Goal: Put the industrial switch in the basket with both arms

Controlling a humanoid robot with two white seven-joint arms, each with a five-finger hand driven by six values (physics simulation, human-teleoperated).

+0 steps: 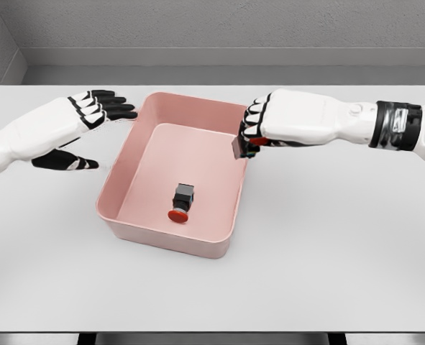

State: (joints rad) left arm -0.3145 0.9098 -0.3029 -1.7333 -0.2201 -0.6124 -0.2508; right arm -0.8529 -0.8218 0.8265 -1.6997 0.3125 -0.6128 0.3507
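A pink basket (126, 169) stands in the middle of the white table. On its floor lies a black switch with a red button (181, 203), tipped toward the front wall. My right hand (250, 135) hovers over the basket's right rim, fingers curled around a second small dark block (239, 148) with red and green bits; most of that block is hidden by the fingers. My left hand (97, 136) is just outside the basket's left rim, fingers spread and thumb low, holding nothing and not touching the basket.
The white table (327, 237) stretches wide to the right and front of the basket. A grey wall runs behind the table's far edge.
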